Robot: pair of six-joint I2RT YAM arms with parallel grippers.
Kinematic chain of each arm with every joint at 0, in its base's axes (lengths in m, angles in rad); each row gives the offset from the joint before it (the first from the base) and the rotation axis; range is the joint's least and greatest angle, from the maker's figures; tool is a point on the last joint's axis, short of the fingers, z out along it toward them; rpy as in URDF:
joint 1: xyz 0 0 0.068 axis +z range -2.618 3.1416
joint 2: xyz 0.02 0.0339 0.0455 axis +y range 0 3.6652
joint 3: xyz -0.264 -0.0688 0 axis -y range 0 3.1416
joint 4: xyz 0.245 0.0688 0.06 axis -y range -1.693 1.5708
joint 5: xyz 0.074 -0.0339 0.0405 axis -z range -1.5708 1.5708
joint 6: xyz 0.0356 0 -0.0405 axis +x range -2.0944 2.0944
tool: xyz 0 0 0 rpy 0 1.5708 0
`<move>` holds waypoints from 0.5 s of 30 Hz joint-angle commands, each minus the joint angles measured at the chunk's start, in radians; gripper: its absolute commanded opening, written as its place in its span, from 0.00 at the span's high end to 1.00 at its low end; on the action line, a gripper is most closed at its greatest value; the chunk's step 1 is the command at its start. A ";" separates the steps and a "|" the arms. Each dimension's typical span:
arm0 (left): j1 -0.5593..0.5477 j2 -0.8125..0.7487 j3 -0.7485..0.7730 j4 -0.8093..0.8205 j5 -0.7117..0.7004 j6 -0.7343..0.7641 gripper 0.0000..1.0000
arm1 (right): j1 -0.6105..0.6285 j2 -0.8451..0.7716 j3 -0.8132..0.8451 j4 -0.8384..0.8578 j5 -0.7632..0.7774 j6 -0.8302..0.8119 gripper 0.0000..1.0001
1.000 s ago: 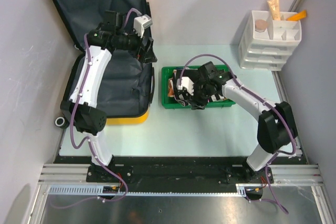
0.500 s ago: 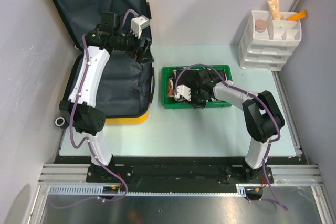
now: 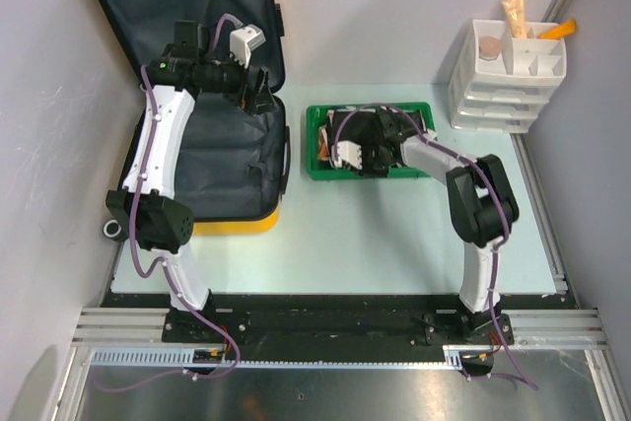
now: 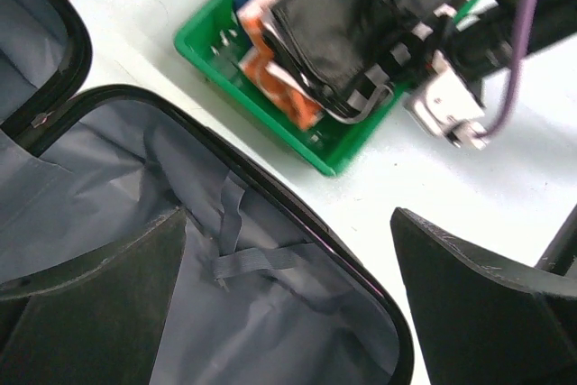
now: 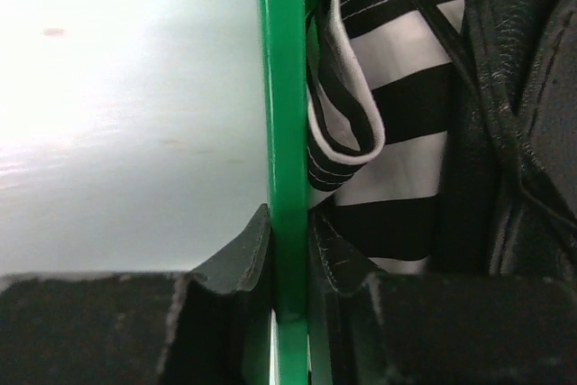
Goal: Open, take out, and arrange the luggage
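The luggage [image 3: 232, 160] lies open at the left, a yellow shell with dark grey lining; its black rim and lining fill the left wrist view [image 4: 135, 187]. My left gripper [image 3: 262, 98] hangs open and empty over the luggage's right rim [image 4: 288, 304]. The green tray [image 3: 317, 141] stands right of the luggage, holding black and striped cloth [image 5: 397, 160] and orange packets [image 4: 281, 80]. My right gripper [image 3: 367, 165] is shut on the tray's thin green wall [image 5: 279, 87], one finger outside and one inside.
A white compartmented organizer [image 3: 508, 71] with drawers stands at the back right, holding a tube and small items. Grey walls close in on the left and right sides. The tray's green side also shows in the left wrist view [image 4: 297, 137].
My right gripper has pushed the green tray away toward the back of the table. My left gripper has shifted a little left and back over the luggage.
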 commanded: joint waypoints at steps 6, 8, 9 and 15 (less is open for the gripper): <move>0.041 -0.002 -0.007 0.015 0.062 -0.022 0.00 | -0.137 0.288 0.410 0.176 0.102 -0.093 1.00; 0.049 -0.004 -0.018 0.018 0.066 -0.024 0.00 | -0.157 0.319 0.425 0.214 0.093 -0.150 1.00; 0.056 -0.004 -0.021 0.015 0.065 -0.024 0.00 | -0.162 0.329 0.433 0.222 0.091 -0.167 1.00; 0.073 -0.005 -0.035 0.020 0.065 -0.021 0.00 | -0.180 0.392 0.482 0.297 0.116 -0.245 0.99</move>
